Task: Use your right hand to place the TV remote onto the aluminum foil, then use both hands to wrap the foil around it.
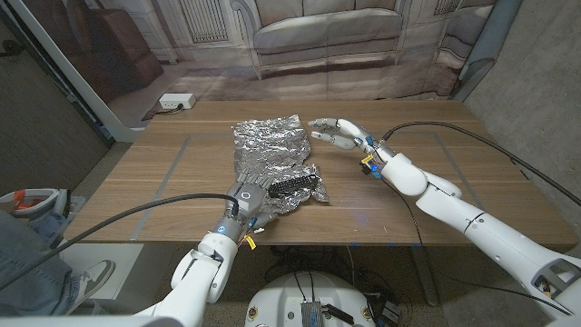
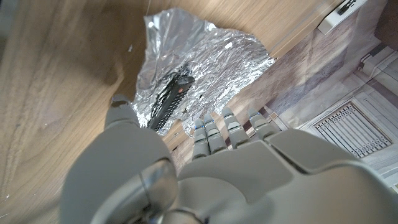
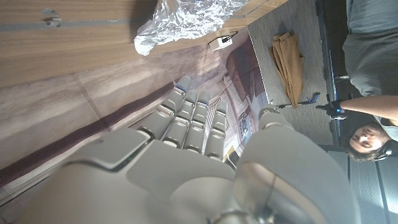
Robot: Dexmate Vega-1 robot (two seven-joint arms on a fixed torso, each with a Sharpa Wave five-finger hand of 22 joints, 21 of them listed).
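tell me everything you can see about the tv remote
The TV remote is a slim black bar with rows of small buttons and a red one near one end, seen in the left wrist view. It lies face up on the near part of the crumpled aluminum foil, slanted across it, with foil bunched along its sides but not over it. The left hand is right beside its near end; contact cannot be confirmed. The right hand is apart from it, fingers spread.
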